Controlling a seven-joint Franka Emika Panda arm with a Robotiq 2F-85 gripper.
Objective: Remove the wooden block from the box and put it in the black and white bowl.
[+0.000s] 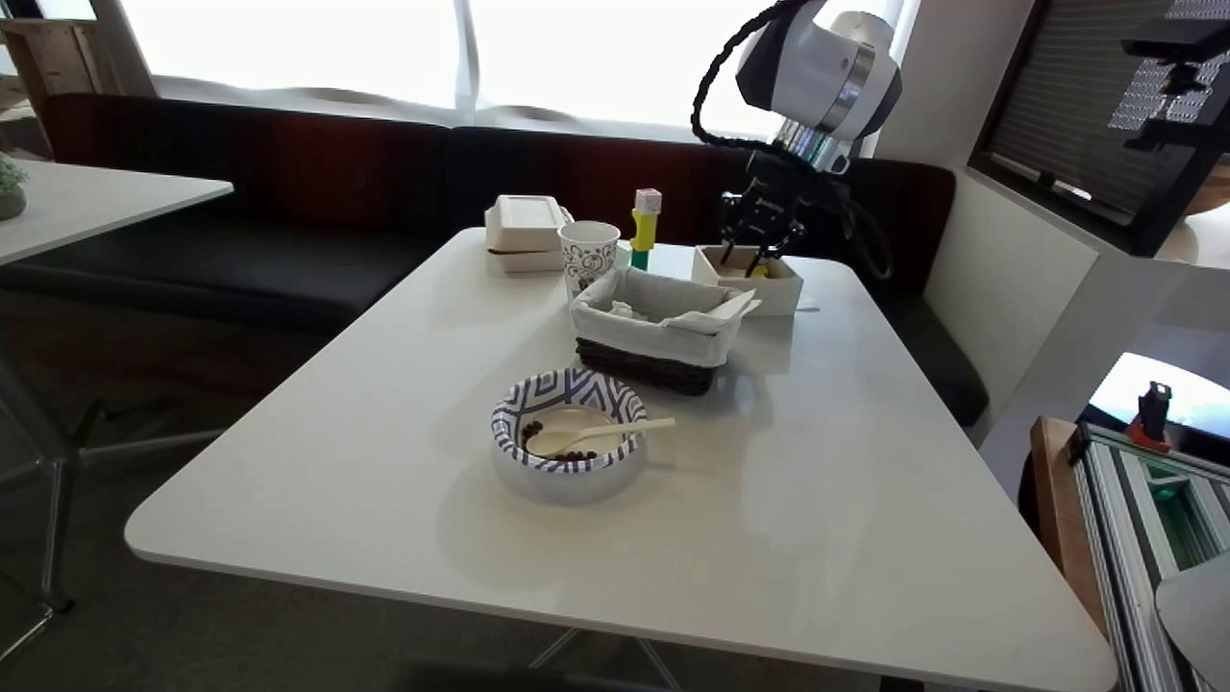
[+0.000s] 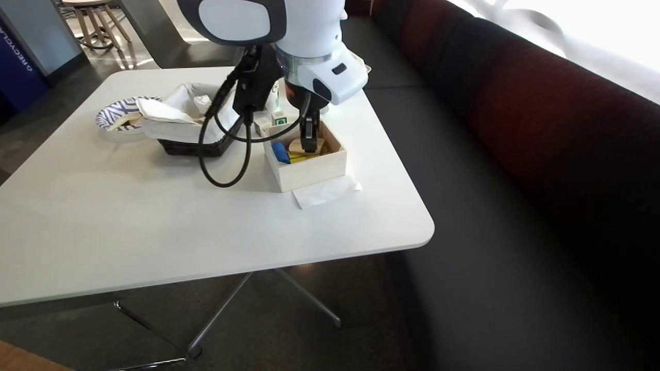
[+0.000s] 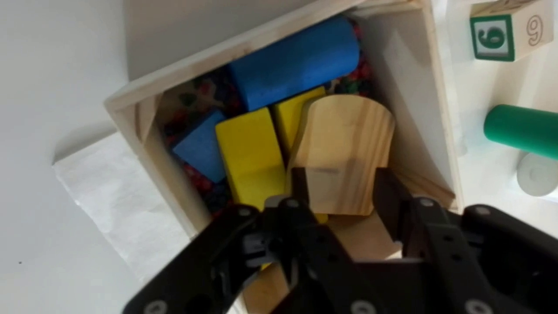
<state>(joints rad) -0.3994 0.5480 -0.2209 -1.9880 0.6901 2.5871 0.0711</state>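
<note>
The wooden block [image 3: 346,139] is light tan with one rounded end and lies in the box [image 3: 438,87] on top of other blocks. It also shows in an exterior view [image 2: 297,146]; in the other exterior picture the box wall [image 1: 774,298] hides it. My gripper [image 3: 340,185] reaches down into the box, its two fingers against the block's sides with no visible gap, partly closed on it. The gripper shows in both exterior views [image 1: 740,261] [image 2: 309,141]. The black and white bowl [image 1: 567,384] stands apart on the table, holding dark bits and a spoon [image 1: 596,432].
A dark basket with white lining [image 1: 653,360] stands between box and bowl. A paper cup [image 1: 588,255], a yellow-green block stack [image 1: 644,231] and a lidded container [image 1: 526,226] stand nearby. Yellow [image 3: 250,157] and blue [image 3: 301,61] blocks share the box. A napkin [image 2: 327,193] lies beside it.
</note>
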